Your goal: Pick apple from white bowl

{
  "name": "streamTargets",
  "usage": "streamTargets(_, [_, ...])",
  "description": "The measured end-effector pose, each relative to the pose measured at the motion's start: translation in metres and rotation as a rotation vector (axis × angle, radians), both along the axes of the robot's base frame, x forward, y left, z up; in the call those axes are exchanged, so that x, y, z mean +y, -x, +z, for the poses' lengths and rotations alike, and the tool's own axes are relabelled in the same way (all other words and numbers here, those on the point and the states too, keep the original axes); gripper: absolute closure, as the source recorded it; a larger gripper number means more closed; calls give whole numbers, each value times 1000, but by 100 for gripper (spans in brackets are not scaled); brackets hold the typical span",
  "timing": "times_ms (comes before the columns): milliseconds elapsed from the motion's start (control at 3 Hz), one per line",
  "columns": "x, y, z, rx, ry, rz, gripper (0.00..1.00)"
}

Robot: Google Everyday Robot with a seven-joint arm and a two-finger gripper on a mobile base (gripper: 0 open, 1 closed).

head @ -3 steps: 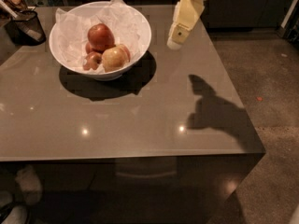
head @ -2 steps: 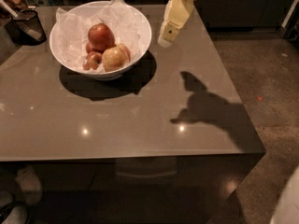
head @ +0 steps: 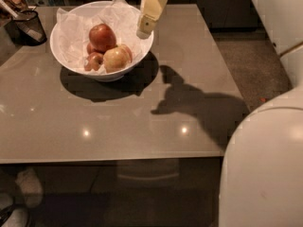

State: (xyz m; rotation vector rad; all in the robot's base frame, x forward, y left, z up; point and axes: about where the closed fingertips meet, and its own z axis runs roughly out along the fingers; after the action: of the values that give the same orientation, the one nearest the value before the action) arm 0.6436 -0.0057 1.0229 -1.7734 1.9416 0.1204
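Hand [head: 144,32] seemingly over bowl [head: 110,74]; glossy red apple [head: 102,37].

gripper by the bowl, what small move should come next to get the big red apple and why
Probably move the gripper left and slightly down. It hangs at the right rim of the white bowl, while the apple sits to its left, topmost in the pile, above a yellow-tan apple.

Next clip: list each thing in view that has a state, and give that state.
apple: in the white bowl, topmost, not gripped.
white bowl: upright on the table, paper-lined, holding several apples.
yellow-tan apple: in the bowl, in front of the red one.
black mesh basket: upright at the table's far left.
gripper: by the bowl's right rim, clear of the apple.
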Motion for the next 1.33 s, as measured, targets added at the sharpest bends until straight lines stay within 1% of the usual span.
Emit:
streamTargets(333, [4, -4, 2, -13, -11, 0, 0])
streamTargets(667, [16, -13, -2, -1, -43, -7, 0])
streamTargets(1000, [38, -24, -3, 6, -62, 17, 0])
streamTargets(1333, [54, -32, -3, 10, -74, 34, 5])
